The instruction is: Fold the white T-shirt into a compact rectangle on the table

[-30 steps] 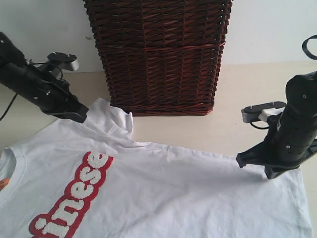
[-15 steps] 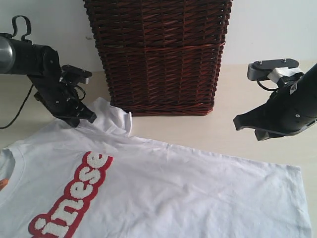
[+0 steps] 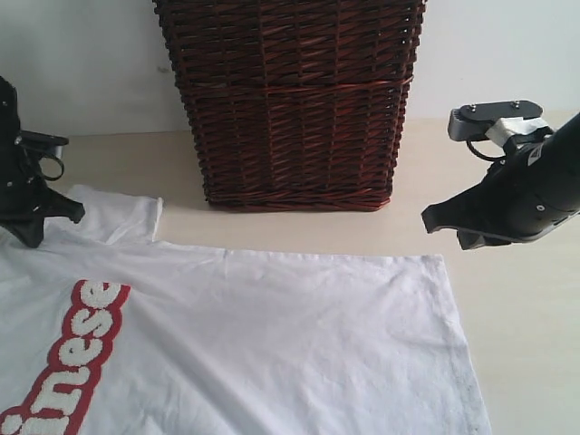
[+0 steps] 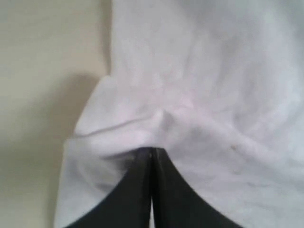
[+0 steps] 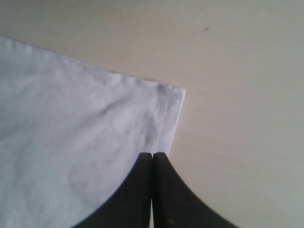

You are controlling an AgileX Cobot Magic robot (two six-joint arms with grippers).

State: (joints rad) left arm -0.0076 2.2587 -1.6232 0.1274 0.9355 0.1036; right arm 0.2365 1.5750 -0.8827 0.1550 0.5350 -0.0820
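The white T-shirt (image 3: 272, 344) is soft matt cloth, lightly creased, its letters (image 3: 68, 358) a fuzzy pile. The desk (image 3: 526, 344) is smooth, pale and matt. The wicker basket (image 3: 290, 109) is rough woven cane with a dull sheen.

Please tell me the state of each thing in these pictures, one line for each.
white T-shirt: spread flat on the table, unfolded, print facing up.
left gripper: shut, pinching the shirt near its sleeve.
right gripper: shut, empty, raised above the shirt's corner.
wicker basket: upright; inside hidden.

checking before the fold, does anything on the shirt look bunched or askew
The white T-shirt lies mostly flat on the table; only its sleeve puckers where the left gripper pinches it.
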